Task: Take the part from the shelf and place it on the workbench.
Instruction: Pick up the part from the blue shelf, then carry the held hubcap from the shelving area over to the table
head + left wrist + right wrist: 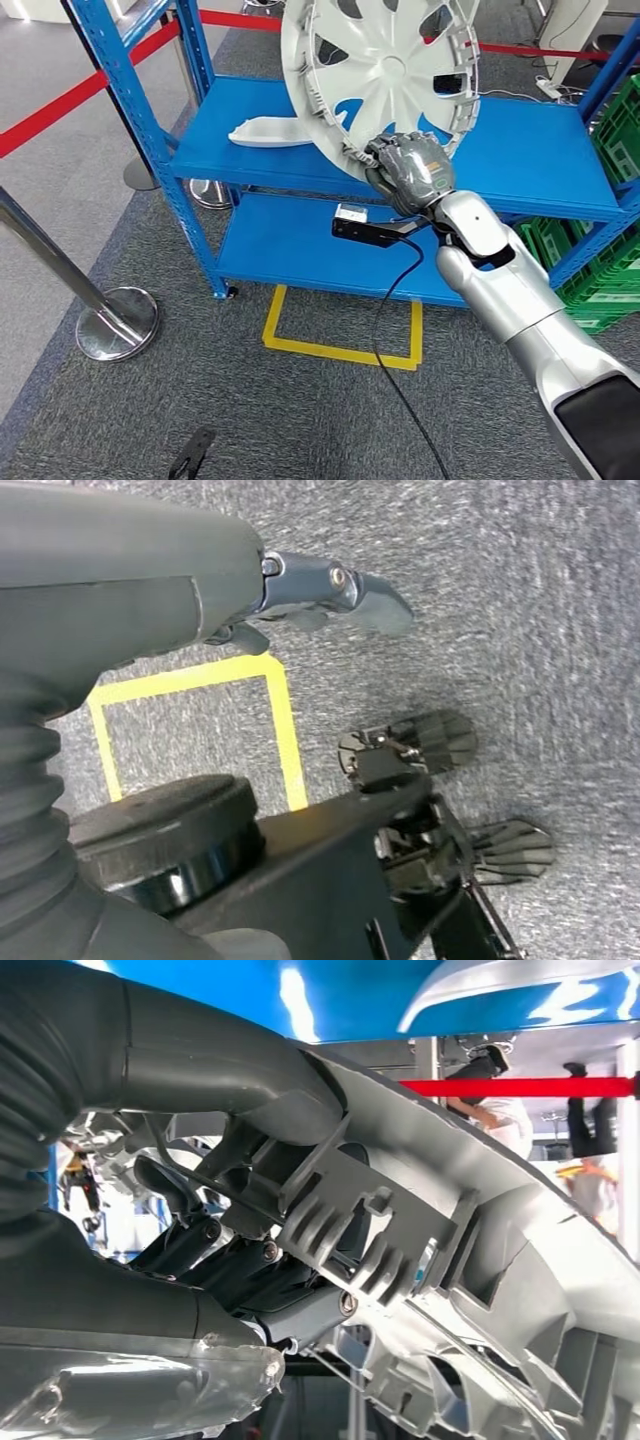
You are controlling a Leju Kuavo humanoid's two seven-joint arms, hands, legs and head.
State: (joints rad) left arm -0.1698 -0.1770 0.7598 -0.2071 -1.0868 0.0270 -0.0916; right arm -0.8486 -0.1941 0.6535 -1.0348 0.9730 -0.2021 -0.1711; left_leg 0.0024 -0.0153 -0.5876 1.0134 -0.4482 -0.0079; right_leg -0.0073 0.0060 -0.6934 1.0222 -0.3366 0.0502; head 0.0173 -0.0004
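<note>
Right arm: our silver right arm (528, 300) comes in nearest the camera and reaches up toward the blue shelf (521, 150).
Right hand: our right hand (411, 172) is closed around the lower rim of the hubcap (381, 75), thumb on one side and fingers on the other; in the right wrist view the thick grey thumb (226, 1070) lies over the ribbed rim of the hubcap (423, 1230) and darker fingers (189, 1240) curl under it.
Left hand: our left hand (332, 585) hangs over the grey carpet (528, 630) with nothing in it; we see one finger stretched out, but we cannot tell how far the rest are spread.
Floor mark: a yellow taped square (343, 335) lies on the carpet just in front of the shelf's lower board.
Hubcap position: we hold it above the shelf's upper board, at its front edge.
Hubcap orientation: it stands near upright on its edge, tilted, its spoked face turned toward us; being round, it has no long axis we can name.
White part: a flat white piece (268, 132) lies on the upper board, just beside the hubcap.
Crates: green crates (615, 200) stand at the shelf's far end.
Barrier: a red belt (68, 105) and a chrome post base (117, 322) stand beside the shelf.
</note>
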